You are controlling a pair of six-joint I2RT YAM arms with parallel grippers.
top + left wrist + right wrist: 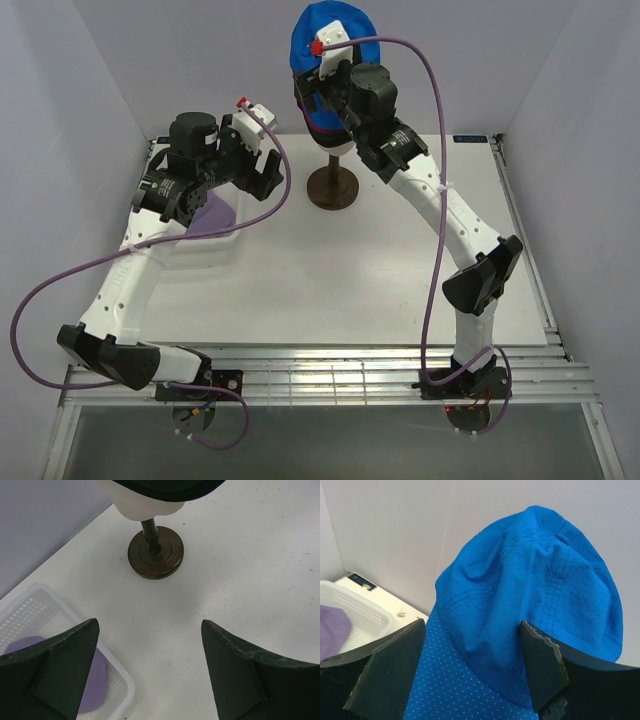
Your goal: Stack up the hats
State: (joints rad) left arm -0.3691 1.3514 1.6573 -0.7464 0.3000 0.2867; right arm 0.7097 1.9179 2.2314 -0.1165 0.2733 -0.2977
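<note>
A bright blue hat (pixel 322 32) sits topmost on the cream mannequin head, with darker hats (pixel 316 122) showing under it. My right gripper (pixel 312 92) is up against the stack. In the right wrist view it (pixel 472 624) is open, one finger on each side of the blue hat (pixel 530 595) where crown meets brim. A lavender hat (pixel 212 214) lies in the white basket (pixel 196 247). My left gripper (pixel 268 180) hovers open and empty over the table between basket and stand. From the left wrist, the gripper (pixel 150 625) frames bare table, with the lavender hat (pixel 24 643) behind its left finger.
The mannequin head (pixel 145 506) stands on a round brown base (pixel 155 553) at the back middle of the table. The basket (pixel 119 676) sits at the left, close to the left wall. White walls enclose the back and sides.
</note>
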